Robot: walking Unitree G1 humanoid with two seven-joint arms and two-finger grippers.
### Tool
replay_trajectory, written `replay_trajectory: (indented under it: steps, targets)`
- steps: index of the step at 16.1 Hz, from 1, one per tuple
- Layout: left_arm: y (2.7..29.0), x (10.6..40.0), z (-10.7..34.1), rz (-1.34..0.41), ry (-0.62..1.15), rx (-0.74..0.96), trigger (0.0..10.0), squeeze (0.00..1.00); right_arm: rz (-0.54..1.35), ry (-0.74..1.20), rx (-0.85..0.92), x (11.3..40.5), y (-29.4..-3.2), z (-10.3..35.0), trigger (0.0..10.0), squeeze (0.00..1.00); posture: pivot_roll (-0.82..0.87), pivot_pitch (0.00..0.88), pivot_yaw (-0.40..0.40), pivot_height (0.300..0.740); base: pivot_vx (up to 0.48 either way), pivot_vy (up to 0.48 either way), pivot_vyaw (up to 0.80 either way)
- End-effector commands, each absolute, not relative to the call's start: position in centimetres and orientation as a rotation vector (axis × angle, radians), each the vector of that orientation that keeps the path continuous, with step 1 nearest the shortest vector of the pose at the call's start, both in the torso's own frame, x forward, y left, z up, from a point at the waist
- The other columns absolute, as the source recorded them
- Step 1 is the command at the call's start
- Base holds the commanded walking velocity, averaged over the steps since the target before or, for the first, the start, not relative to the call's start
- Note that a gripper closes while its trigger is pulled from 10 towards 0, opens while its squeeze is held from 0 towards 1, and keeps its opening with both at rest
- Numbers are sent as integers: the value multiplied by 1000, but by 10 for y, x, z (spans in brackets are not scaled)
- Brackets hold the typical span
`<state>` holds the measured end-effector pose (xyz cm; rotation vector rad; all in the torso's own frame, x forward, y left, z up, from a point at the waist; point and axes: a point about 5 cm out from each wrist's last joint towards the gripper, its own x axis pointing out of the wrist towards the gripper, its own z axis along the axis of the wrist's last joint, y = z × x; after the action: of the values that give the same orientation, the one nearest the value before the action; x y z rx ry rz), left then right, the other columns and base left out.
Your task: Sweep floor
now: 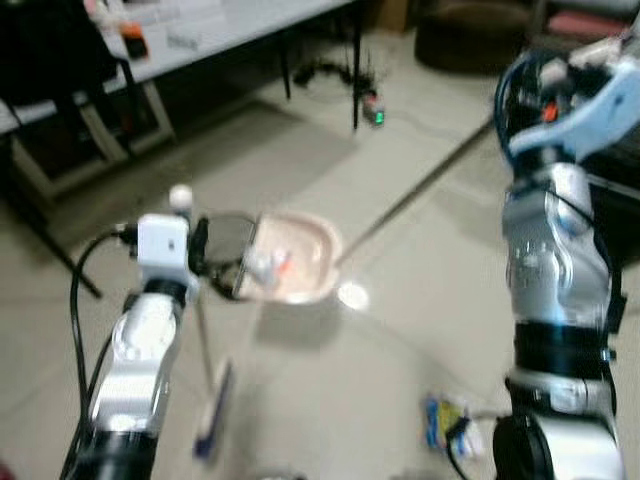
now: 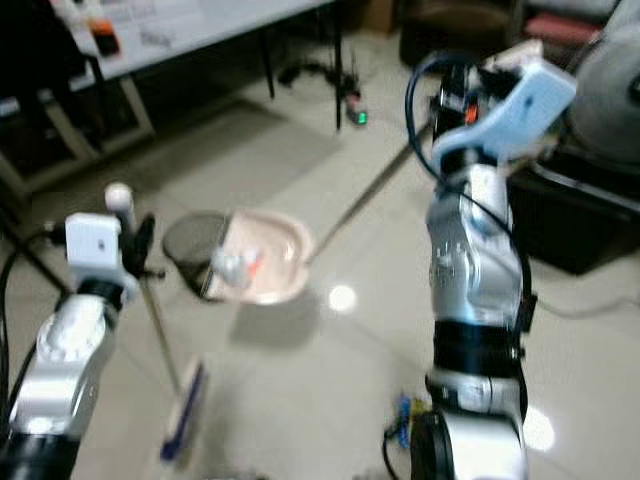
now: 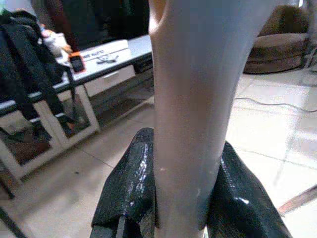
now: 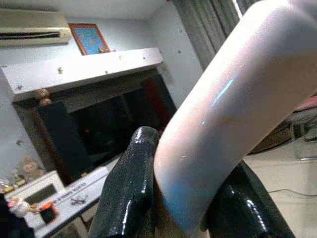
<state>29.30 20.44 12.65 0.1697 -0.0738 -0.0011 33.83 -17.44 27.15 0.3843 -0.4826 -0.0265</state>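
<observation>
My left gripper (image 1: 200,248) is shut on the pale broom handle (image 3: 188,99), just below its white knob (image 1: 180,196). The broom's blue brush (image 1: 212,420) hangs just above the tiled floor in front of me. My right gripper (image 2: 452,100), raised high at the right, is shut on the white grip (image 4: 228,109) of the dustpan's long handle (image 1: 420,190). The pink dustpan (image 1: 298,258) holds a few small scraps and hangs tilted beside a dark round bin (image 2: 193,245), touching or overlapping its rim.
A white-topped table (image 1: 200,30) with black legs stands at the back left, with shelving under it. A small device with a green light (image 1: 375,117) and cables lie beyond. A blue and yellow object (image 1: 440,420) lies by my right side. Dark furniture (image 2: 590,220) stands at the right.
</observation>
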Motion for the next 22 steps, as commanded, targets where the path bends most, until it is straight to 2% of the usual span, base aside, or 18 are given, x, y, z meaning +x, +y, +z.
replay_trajectory:
  steps: [1, 12, 16, 20, 22]
  targets:
    - [200, 295, 136, -10, -121, 165, 10000, 0, -49, -547, 378, 334, -183, 285, 10000, 0, -12, 41, 69, 740, 458, 0, 0]
    - [200, 295, 136, -9, -121, 166, 10000, 0, -44, -547, 377, 335, -182, 285, 10000, 0, -12, 41, 69, 740, 458, 0, 0]
    - [199, 296, 136, -9, -122, 161, 10000, 0, -37, -546, 374, 337, -183, 286, 10000, 0, -11, 44, 70, 740, 460, 0, 800]
    - [198, 295, 135, -15, -114, 151, 10000, 0, -44, -549, 379, 336, -184, 285, 10000, 0, -12, 42, 71, 740, 443, 0, 0]
    - [198, 296, 136, -16, -117, 148, 10000, 0, -37, -547, 379, 337, -183, 284, 10000, 0, -11, 41, 71, 740, 0, 0, 0]
